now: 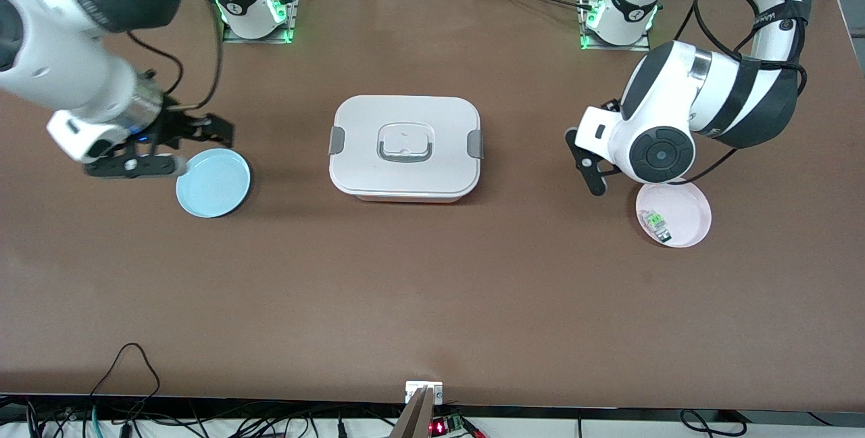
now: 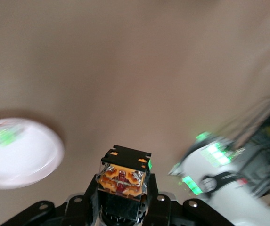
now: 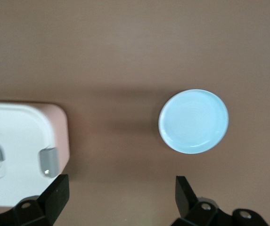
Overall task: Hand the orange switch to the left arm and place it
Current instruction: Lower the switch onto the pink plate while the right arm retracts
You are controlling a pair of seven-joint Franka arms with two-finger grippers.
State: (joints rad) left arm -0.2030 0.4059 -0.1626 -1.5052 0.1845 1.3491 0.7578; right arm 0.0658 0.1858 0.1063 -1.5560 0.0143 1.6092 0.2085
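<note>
Pink plate (image 1: 689, 218) holds green-and-clear component (image 1: 657, 223) | left gripper (image 2: 123, 197) clamps orange switch (image 2: 123, 175) above it | right gripper (image 3: 120, 190) spread wide beside blue plate (image 1: 213, 183) | box (image 1: 405, 147) mid-counter (image 1: 432, 303)

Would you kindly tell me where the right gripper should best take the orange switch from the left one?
Probably the free black end of the orange switch, sticking out past the left gripper shut on it. Its sides there look flat, so the open right gripper should come head-on at that end, fingers across them.
</note>
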